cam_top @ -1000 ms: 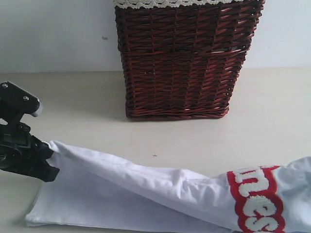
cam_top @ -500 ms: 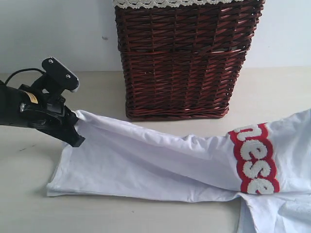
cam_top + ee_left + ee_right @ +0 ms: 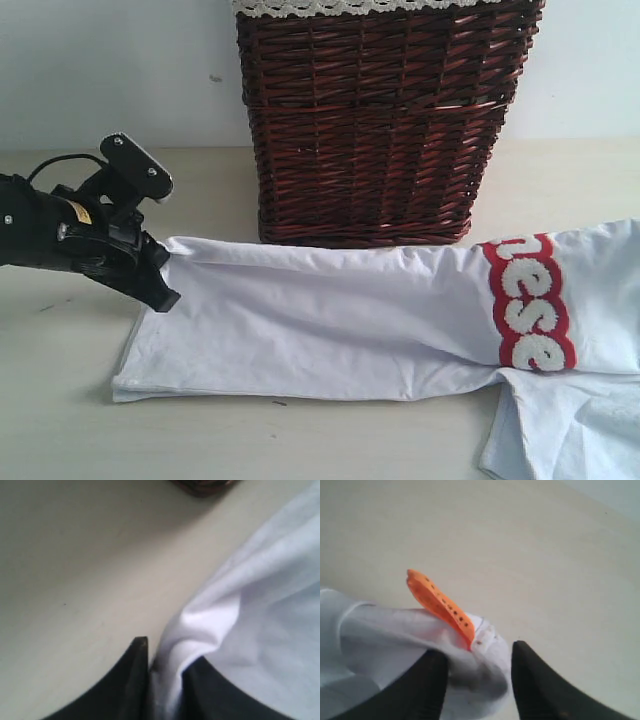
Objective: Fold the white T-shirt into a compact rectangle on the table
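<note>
Lengthwise fold looks done: white T-shirt [image 3: 340,320] lies as a long band across lower frame; cross folds remain. Narrow left gripper [image 3: 163,272] pinches its corner. Right gripper [image 3: 477,680] half-wide around collar [image 3: 385,630], grip unclear.

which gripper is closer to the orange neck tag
Right. The orange neck tag stands on the bunched cloth between the fingers of the right gripper. The left gripper is at the opposite end of the white T-shirt, at its corner.
</note>
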Tool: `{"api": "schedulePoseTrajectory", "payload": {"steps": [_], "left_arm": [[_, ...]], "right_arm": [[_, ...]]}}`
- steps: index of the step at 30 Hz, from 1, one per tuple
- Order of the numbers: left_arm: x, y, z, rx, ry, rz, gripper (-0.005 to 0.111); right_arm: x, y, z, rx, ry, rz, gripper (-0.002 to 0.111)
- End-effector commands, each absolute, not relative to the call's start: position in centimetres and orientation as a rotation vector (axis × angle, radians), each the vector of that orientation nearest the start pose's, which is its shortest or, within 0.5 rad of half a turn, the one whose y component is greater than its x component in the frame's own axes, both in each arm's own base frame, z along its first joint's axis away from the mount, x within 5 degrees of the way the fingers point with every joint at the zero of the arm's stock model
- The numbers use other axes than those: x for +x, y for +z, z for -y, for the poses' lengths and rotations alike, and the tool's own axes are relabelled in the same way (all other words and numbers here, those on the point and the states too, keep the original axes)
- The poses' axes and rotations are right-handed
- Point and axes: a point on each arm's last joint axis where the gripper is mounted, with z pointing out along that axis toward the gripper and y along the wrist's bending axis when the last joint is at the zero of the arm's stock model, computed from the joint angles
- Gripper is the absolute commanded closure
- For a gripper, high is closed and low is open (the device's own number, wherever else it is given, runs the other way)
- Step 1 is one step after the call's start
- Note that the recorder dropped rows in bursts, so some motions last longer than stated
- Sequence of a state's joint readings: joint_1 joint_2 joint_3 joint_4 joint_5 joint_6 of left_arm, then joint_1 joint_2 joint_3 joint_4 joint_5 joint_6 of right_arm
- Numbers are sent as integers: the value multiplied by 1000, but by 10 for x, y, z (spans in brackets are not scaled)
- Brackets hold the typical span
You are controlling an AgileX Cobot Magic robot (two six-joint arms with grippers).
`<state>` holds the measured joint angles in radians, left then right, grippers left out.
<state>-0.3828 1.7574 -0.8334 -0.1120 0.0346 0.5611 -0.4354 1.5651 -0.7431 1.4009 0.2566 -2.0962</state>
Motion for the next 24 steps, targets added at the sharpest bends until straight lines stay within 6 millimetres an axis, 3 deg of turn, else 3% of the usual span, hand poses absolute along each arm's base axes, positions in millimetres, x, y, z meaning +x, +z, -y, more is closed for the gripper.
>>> {"api": "schedulePoseTrajectory", "payload": {"steps": [1, 4, 8, 12, 16, 18, 21, 24], "left_arm": [[315, 148, 125, 1013, 52, -2188, 56], [317, 147, 126, 1000, 58, -2168, 21], [319, 151, 126, 983, 64, -2135, 3], [318, 168, 126, 965, 71, -2080, 2], [310, 207, 126, 924, 70, -1977, 2], [300, 234, 126, 906, 66, -1902, 2], [279, 275, 128, 908, 63, -1777, 5], [257, 313, 122, 850, 48, -1662, 23]], "right_arm": [[287, 192, 113, -405, -311, -2298, 53], [288, 190, 114, -371, -309, -2305, 50], [294, 200, 117, -356, -324, -2272, 49], [308, 231, 117, -389, -310, -2153, 50], [311, 268, 102, -464, -186, -2000, 52], [303, 285, 87, -557, -77, -1922, 54], [280, 302, 62, -852, 13, -1841, 63], [255, 318, 50, -944, 56, -1875, 84]]}}
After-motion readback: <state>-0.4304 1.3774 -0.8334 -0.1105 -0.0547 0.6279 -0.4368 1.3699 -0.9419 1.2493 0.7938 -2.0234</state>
